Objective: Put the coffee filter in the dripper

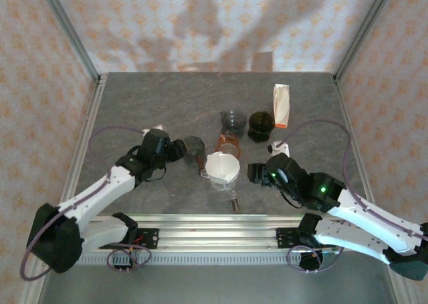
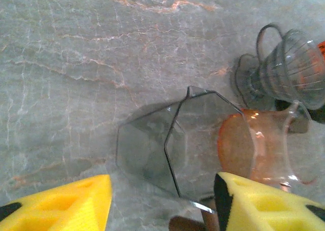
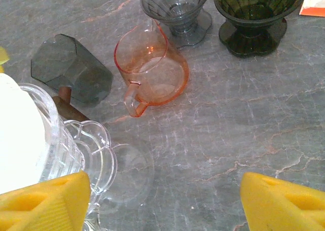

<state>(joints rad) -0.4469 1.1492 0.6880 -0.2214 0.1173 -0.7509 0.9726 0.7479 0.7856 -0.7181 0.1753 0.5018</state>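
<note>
Reaching low across the worktop from either side of the dripper holding the filter, with left gripper and right gripper spread wide, empty.

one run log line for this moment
filter: seated in clear dripper | left claw: open, empty | right claw: open, empty

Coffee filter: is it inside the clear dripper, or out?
Inside. The white coffee filter lines the cone of the clear dripper, whose rim surrounds it.
</note>
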